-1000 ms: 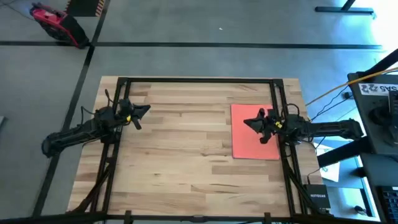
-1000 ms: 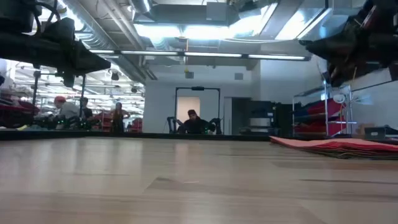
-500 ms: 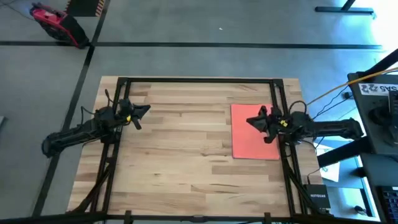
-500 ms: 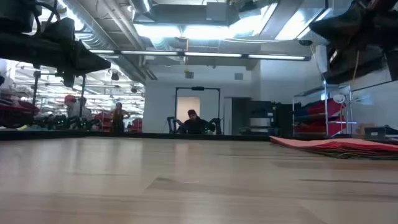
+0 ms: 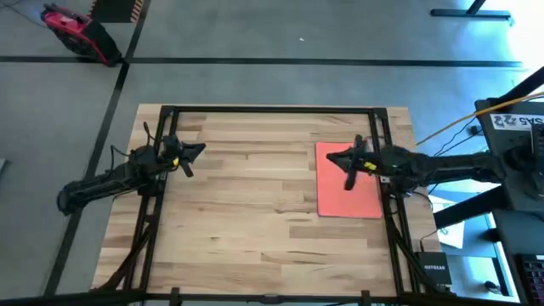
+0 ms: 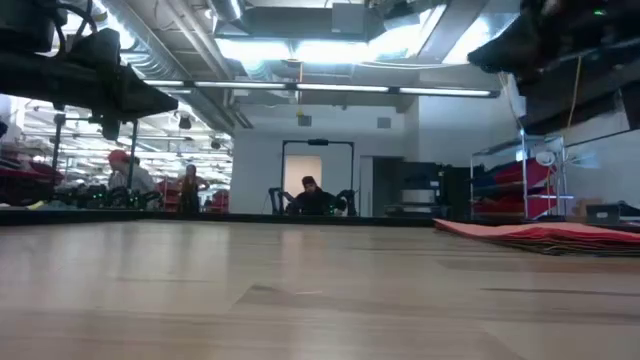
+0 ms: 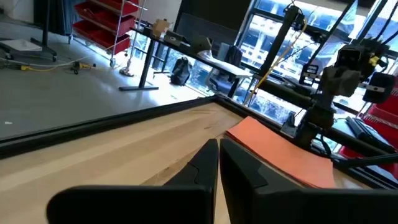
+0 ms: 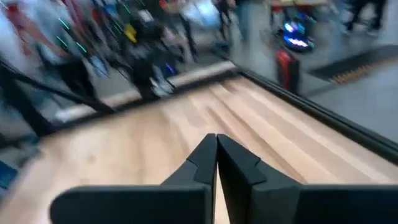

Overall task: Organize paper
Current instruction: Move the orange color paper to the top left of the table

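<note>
A stack of paper (image 5: 348, 191), its top sheet orange-red, lies flat on the wooden table near the right edge; it also shows in the low view (image 6: 545, 236) and the left wrist view (image 7: 280, 158). My right gripper (image 5: 331, 158) hovers above the stack's far left part, fingers shut (image 8: 216, 138) and holding nothing. My left gripper (image 5: 201, 150) waits above the table's far left, shut (image 7: 217, 143) and holding nothing.
A black frame (image 5: 272, 109) runs round the table's far and side edges. Bare wood (image 5: 246, 195) spreads between the two arms. Beyond the table are shelving, desks and people in the room.
My right gripper has reached farther toward the table's left edge over the paper and has risen and turned a little. The paper stack has stayed where it was.
</note>
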### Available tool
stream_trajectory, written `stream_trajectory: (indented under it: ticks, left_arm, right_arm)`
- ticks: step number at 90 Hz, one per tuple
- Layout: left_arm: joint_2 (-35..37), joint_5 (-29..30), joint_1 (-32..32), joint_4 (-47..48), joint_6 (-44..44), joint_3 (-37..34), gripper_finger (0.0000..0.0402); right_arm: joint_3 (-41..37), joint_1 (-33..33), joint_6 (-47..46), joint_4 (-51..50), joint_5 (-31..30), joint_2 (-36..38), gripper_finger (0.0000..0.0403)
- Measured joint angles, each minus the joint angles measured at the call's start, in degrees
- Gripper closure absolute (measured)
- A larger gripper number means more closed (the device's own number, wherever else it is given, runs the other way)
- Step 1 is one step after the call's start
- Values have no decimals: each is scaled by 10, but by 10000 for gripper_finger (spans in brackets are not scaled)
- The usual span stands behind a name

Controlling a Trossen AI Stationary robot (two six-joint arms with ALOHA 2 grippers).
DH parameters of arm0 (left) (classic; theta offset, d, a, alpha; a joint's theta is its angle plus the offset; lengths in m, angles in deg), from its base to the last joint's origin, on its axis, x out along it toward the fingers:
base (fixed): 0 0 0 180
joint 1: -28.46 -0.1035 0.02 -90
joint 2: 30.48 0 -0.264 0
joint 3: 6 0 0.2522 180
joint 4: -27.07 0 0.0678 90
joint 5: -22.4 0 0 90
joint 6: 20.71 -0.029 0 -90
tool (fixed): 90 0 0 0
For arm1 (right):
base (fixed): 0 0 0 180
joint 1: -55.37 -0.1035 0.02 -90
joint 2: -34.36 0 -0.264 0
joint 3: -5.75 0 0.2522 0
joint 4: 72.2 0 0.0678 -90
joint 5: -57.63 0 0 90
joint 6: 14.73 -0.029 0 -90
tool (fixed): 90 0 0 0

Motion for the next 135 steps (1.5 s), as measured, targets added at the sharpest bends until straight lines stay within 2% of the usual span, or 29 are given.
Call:
stream_trajectory:
  ticks: [18, 33, 54, 65, 80, 97, 116, 135]
  left_arm:
    - [0, 0, 0, 0, 0, 0, 402]
    - [0, 0, 0, 0, 0, 0, 402]
    - [0, 0, 0, 0, 0, 0, 402]
    - [0, 0, 0, 0, 0, 0, 402]
    - [0, 0, 0, 0, 0, 0, 402]
    - [0, 0, 0, 0, 0, 0, 402]
    - [0, 0, 0, 0, 0, 0, 402]
    - [0, 0, 0, 0, 0, 0, 402]
  right_arm:
    - [142, 42, 6, -98, 9, -153, 403]
    - [270, 87, 47, -253, 60, -262, 403]
    - [382, 134, 92, -455, 48, -390, 394]
    - [393, 154, 104, -478, 49, -434, 362]
    - [394, 191, 124, -478, 51, -479, 295]
    - [394, 241, 226, -474, 80, -517, 234]
    - [394, 287, 377, -469, 89, -548, 220]
    - [394, 321, 424, -440, 130, -587, 221]
